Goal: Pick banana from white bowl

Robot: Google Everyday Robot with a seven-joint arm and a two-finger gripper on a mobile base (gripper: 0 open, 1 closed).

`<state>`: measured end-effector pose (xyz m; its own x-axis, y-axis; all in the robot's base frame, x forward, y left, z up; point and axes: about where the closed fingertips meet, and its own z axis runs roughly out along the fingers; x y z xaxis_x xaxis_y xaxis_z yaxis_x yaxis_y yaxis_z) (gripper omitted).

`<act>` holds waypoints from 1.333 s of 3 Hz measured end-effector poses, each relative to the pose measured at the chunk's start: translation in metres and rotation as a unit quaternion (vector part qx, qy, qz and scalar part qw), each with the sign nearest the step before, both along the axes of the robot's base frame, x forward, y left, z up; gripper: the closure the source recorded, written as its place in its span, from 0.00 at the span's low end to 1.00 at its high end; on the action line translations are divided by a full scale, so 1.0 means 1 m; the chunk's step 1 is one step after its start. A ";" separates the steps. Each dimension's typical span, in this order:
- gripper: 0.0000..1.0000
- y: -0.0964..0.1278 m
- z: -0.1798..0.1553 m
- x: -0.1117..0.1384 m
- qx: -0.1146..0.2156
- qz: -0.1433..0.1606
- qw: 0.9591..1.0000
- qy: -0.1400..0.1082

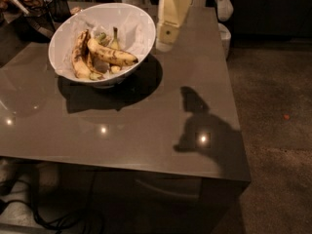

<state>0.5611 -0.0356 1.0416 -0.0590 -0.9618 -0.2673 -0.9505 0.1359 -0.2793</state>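
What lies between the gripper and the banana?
In the camera view, only the right wall of the white bowl separates the gripper, just outside the rim, from the banana.

The white bowl [146, 33] is sitting on the far left part of the table [146, 126], the banana [113, 55] is lying across its middle beside other bananas [78, 60] on its left, and the gripper [165, 42] is hanging just right of the bowl's rim.

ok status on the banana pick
Gripper just right of white bowl, outside the rim. Banana lying in bowl, untouched. Other bananas crowd it.
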 end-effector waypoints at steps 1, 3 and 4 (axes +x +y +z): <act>0.00 0.021 0.012 0.009 0.018 0.013 1.000 -0.021; 0.00 0.083 -0.006 0.016 0.071 0.032 0.996 0.039; 0.00 0.135 -0.022 0.028 0.060 0.045 0.995 0.061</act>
